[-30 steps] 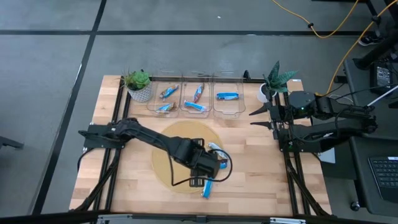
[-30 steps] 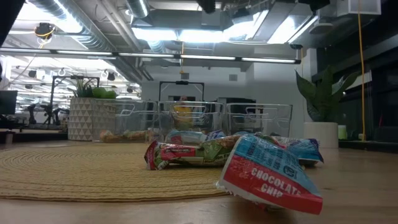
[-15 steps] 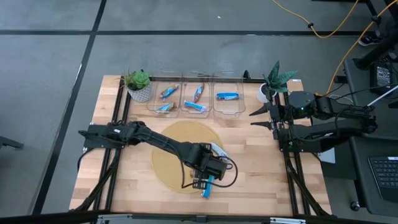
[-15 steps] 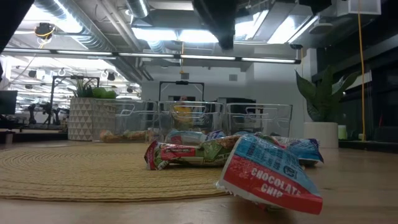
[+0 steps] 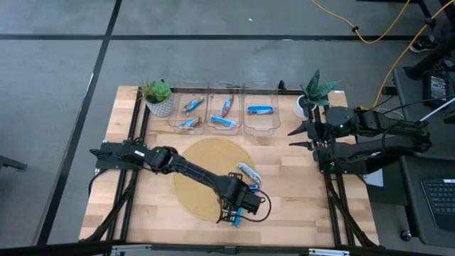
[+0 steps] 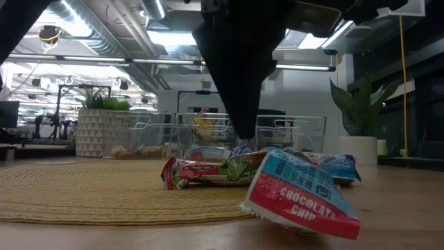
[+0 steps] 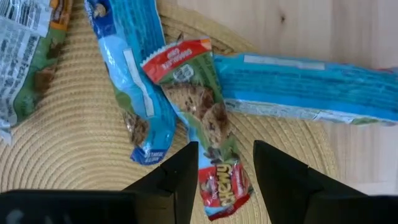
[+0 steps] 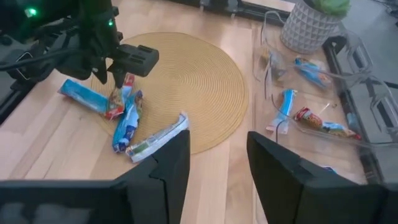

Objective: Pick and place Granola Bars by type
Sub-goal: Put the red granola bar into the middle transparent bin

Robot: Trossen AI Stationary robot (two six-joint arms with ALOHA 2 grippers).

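Fingers: the left gripper (image 7: pixel 225 177) hung with its fingers (image 7: pixel 177 177) parted and empty, straddling the red-ended chewy bar (image 7: pixel 205 130) on the woven mat (image 7: pixel 74 143).
Target bar: it lay flat on the mat, slanted, one end tucked against a blue bar (image 7: pixel 130 81) and the other near the mat's edge; in the high view it sat at the mat's front right edge (image 5: pixel 240 208).
Neighbours: a long blue bar (image 7: pixel 305 87) rested half on the counter (image 7: pixel 323 25) just beside the target, and a green-and-white bar (image 7: pixel 28 56) lay farther off on the mat.
Advice on the grasp: the fingers looked best brought straight down over the bar's narrow width, clear of the overlapping blue wrapper, so that only one bar would be pinched; shiny wrappers probably slip, so a firm close near the middle seemed wise.
Bins: three clear bins (image 5: pixel 224 114) at the counter's far edge already held several bars (image 5: pixel 259 109).
Right gripper: the right gripper (image 8: pixel 214 162) waited at the counter's right side near a potted plant (image 5: pixel 313 89), fingers apart and empty.
Progress: judged about halfway, with four bars left by the mat.
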